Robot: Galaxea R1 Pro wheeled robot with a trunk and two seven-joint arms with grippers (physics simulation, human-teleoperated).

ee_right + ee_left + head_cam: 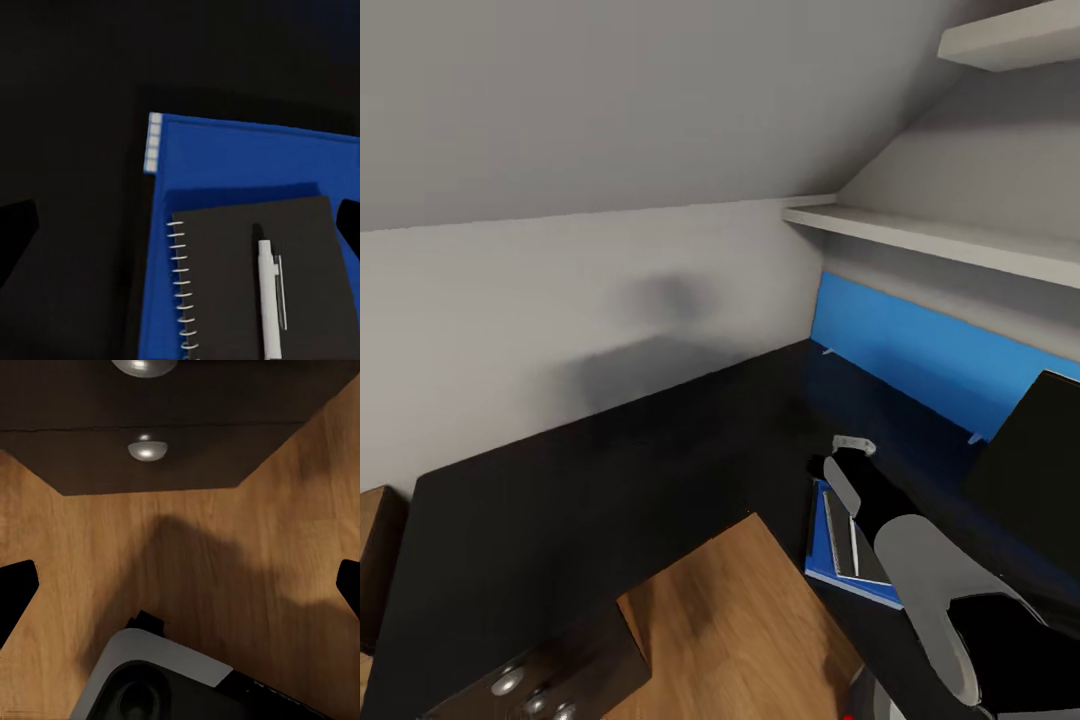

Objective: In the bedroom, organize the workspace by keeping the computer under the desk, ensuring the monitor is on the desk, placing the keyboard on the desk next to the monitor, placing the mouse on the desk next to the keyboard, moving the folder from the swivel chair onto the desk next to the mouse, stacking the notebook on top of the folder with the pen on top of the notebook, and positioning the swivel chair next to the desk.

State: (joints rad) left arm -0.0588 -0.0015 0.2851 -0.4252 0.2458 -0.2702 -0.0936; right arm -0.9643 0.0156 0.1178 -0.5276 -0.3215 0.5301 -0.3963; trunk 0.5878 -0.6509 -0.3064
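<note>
The blue folder [225,157] lies flat on the glossy black desk [610,470]. The dark spiral-bound notebook [247,277] rests on it, and the whitish pen [268,300] lies on the notebook. My right gripper [180,225] hovers open above this stack, touching nothing. In the head view, the right arm reaches over the folder [818,550], with the right gripper [845,455] at its far end. The monitor [1030,470] stands on the desk just right of the stack, its black face partly cut off. My left gripper [180,585] is open over the wooden floor, in front of the desk's drawer unit [150,472].
A blue wall panel [920,350] runs behind the desk under white shelves [940,240]. A pale upright wall borders the desk's far side. Wooden floor [740,620] fills the desk's inner corner. Round silver knobs [510,682] mark the drawers at lower left.
</note>
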